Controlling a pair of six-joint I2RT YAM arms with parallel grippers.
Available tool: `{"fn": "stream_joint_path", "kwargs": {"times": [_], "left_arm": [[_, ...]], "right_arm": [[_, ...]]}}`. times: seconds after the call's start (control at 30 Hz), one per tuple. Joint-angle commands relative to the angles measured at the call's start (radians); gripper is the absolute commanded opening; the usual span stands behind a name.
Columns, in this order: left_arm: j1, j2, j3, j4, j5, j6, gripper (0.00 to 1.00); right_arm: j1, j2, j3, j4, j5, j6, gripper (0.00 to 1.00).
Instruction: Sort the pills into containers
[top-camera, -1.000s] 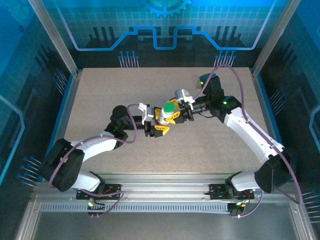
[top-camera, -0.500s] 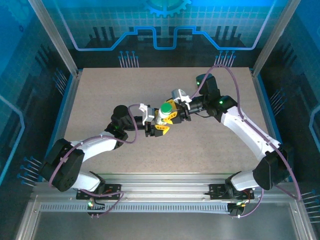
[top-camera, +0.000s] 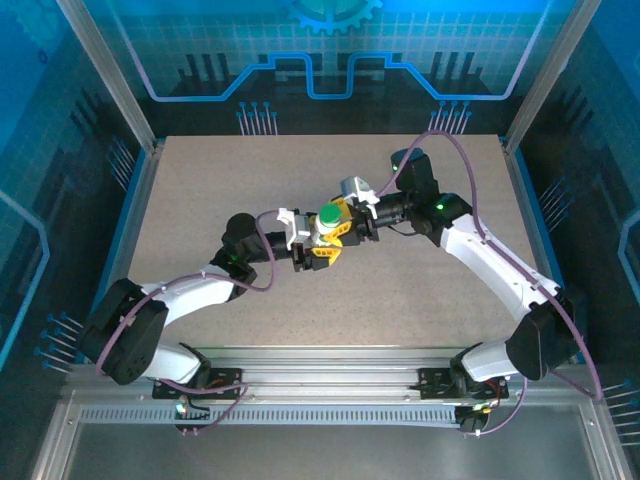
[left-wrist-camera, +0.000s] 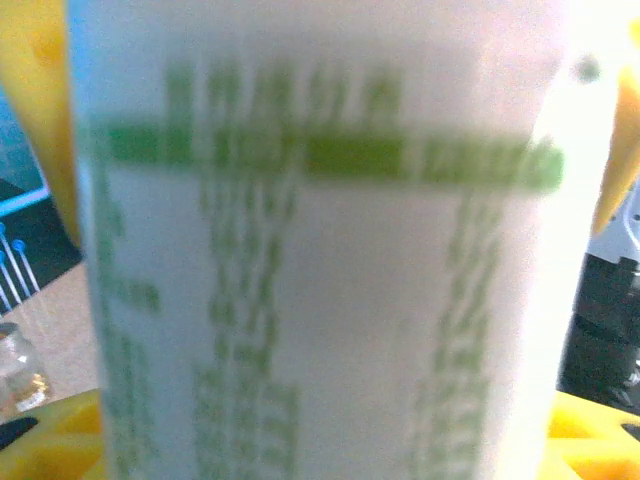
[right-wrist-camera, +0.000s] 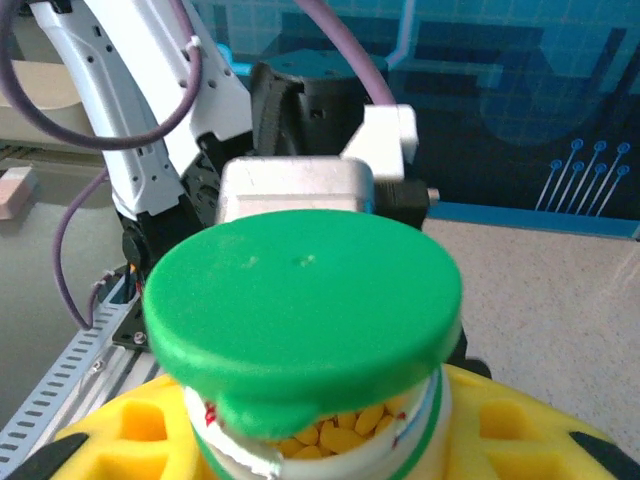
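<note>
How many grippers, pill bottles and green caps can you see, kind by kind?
grippers: 2 (left gripper, right gripper)
pill bottle: 1
green cap: 1
total: 4

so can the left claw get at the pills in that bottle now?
Probably not: the green cap covers the bottle, lifted at one edge only, and the left claw sits down by the label.

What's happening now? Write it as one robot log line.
pill bottle: mid-table | left gripper: closing around body | right gripper: gripping near top | green lid: ajar | yellow pills: visible inside
</note>
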Motion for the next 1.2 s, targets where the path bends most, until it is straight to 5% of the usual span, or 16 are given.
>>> {"fn": "stream_joint_path", "kwargs": {"times": [0.0,0.33,0.57,0.77,0.83,1.03,1.17], "left_arm": [[-0.017,-0.037,-0.027,0.084,-0.039,0.054,0.59],[-0.024,-0.037,-0.035,0.072,-0.049,0.082,0.50],[-0.028,-0.038,-0.040,0.076,-0.074,0.088,0.36],[-0.028,-0.051,-0.075,0.131,-0.213,0.063,0.16],[-0.029,-0.052,-0.099,0.178,-0.295,0.042,0.00],[-0.044,-0.049,-0.149,0.221,-0.491,0.067,0.00],[-0.052,-0.051,-0.154,0.211,-0.512,0.072,0.00]], "right_arm": [[0.005,-0.010,-0.017,0.036,0.074,0.033,0.18],[0.003,-0.034,-0.051,0.108,0.135,0.078,0.18],[0.000,-0.057,-0.079,0.129,0.144,0.089,0.49],[-0.035,-0.126,-0.104,0.107,0.218,0.131,0.74],[-0.042,-0.169,-0.120,0.132,0.274,0.202,0.74],[0.032,-0.244,-0.122,0.217,0.652,0.518,0.68],[0.093,-0.234,-0.069,0.163,0.875,0.602,0.67]]}}
